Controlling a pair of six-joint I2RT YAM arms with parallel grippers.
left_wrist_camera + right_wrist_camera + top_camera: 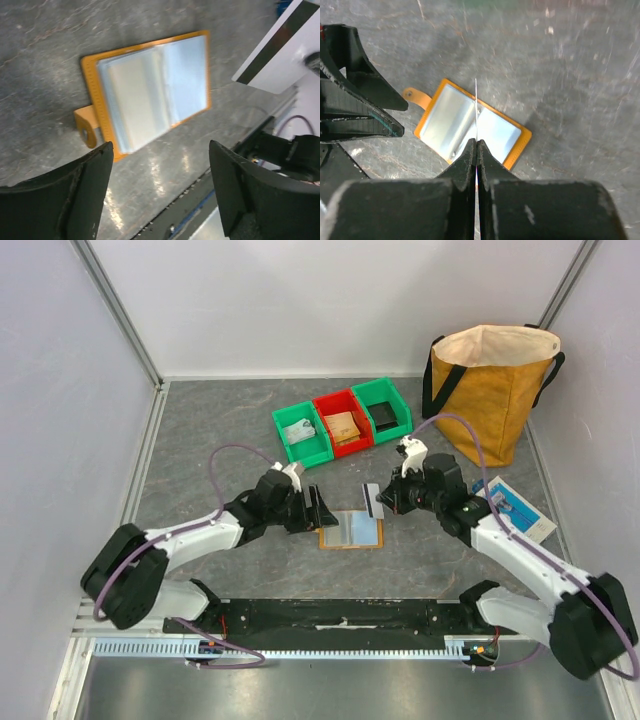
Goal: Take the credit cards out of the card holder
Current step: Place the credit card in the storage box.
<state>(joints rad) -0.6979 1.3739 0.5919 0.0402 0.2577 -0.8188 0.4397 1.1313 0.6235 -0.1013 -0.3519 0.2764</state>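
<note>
The card holder lies open and flat on the mottled grey table. It's got a stitched tan-orange leather rim around glossy see-through sleeves, pale blue and whitish, plus a little snap tab poking out one side. The right gripper is pinched tight on a thin white card with a black stripe, held on edge over the holder. The left gripper is spread wide with nothing in it, just beside the holder. Further back sit three plastic bins: the left green bin has something pale, the red bin a flat tan thing, and the right green bin a black one.
</note>
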